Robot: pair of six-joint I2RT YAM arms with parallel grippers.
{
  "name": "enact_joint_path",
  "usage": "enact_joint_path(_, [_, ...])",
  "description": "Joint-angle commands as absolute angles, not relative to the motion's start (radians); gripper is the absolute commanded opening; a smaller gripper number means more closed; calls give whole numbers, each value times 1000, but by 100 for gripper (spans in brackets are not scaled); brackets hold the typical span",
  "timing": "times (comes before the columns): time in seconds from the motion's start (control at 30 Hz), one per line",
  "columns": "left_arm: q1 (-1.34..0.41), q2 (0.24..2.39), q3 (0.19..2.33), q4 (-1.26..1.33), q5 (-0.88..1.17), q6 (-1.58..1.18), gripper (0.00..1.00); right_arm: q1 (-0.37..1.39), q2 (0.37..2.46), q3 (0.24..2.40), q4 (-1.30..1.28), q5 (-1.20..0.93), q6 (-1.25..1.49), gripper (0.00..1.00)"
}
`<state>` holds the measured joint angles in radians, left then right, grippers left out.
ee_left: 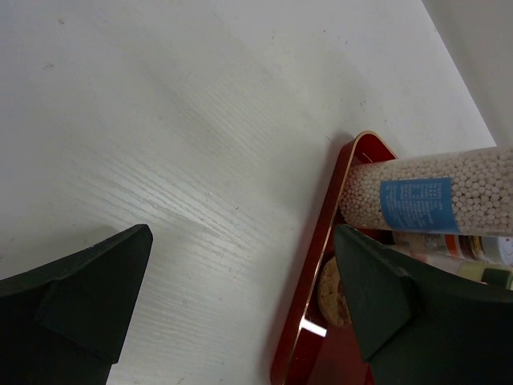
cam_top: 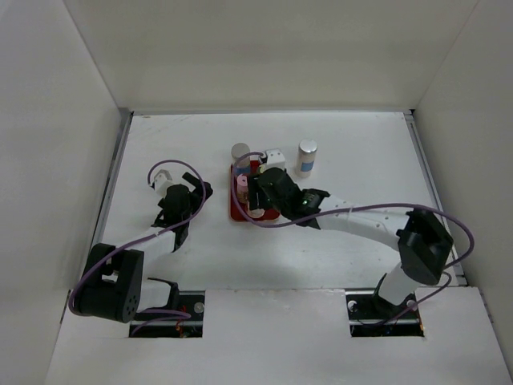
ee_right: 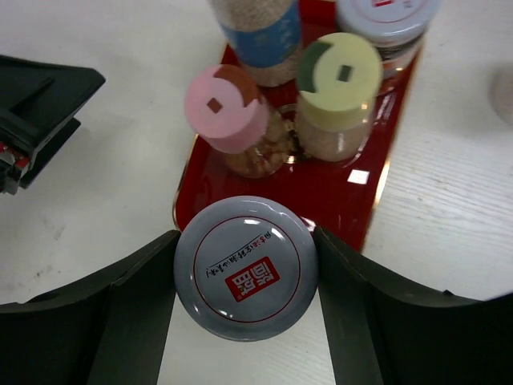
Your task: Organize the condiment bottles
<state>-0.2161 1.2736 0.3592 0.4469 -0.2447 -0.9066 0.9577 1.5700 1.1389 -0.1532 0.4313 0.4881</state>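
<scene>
Overhead view: the red tray (cam_top: 234, 213) lies mid-table (cam_top: 184, 136) with several condiment bottles grouped on it, and the right gripper (cam_top: 255, 200) is over its near half. One stray shaker (cam_top: 306, 158) with a silver cap and blue label stands on the table just beside the tray's far right corner, outside it. The left gripper (cam_top: 192, 195) hangs near the tray's left side, apart from it.

Left wrist view: the jaws are spread wide with nothing between them. The tray edge (ee_left: 321, 249) and a blue-labelled bottle (ee_left: 433, 192) show at right.

Right wrist view: the fingers (ee_right: 140, 281) press both sides of a silver-capped jar (ee_right: 244, 269) at the tray's near edge; I cannot tell whether it is seated. Behind it on the tray stand a pink-capped jar (ee_right: 227, 108), a yellow-capped jar (ee_right: 338, 76), the blue-labelled bottle (ee_right: 260, 32) and a white-lidded jar (ee_right: 385, 16).

My assessment: four are placed, one is in hand and the stray shaker is left — well advanced, not complete.
</scene>
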Motion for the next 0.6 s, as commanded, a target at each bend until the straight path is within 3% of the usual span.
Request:
enact_joint_path(0.0, [-209, 1256, 360, 500, -239, -916, 100, 953, 1612, 1242, -11, 394, 474, 46])
enact_joint_path(0.57, [-211, 1261, 362, 500, -233, -917, 100, 1004, 1848, 1315, 97, 473, 426, 50])
